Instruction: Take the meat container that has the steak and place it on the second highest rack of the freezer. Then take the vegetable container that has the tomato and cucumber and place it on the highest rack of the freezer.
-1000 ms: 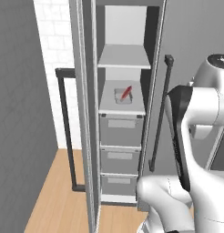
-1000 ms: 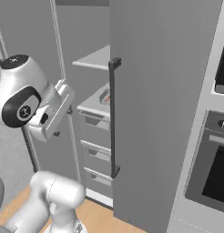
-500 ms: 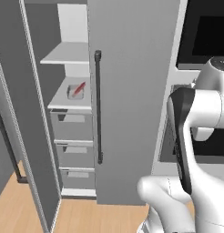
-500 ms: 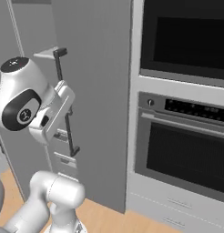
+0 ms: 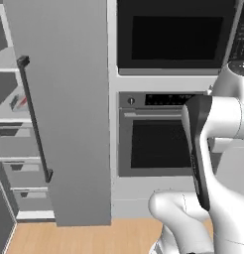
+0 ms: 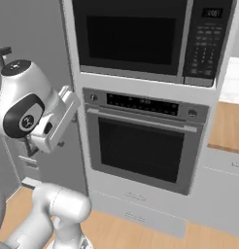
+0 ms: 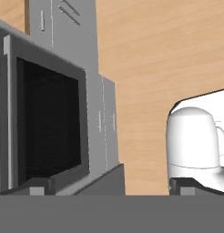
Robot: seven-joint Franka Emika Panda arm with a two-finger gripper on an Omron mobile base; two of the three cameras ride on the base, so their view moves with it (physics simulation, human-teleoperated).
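Grey freezer (image 5: 64, 114): standing at left, door swinging open.
Steak (image 5: 22, 102): lying on a white shelf inside, half hidden.
Claw: standing fully open, holding nothing.
Oven (image 6: 141, 146): facing the base.

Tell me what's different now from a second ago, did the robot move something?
Nothing was moved or picked up. The robot's base turned away to the right, so the whole picture slid: the open freezer, central before, now sits at the left edge, and the wall oven and microwave have come into view. The steak stayed in its tray on the shelf.
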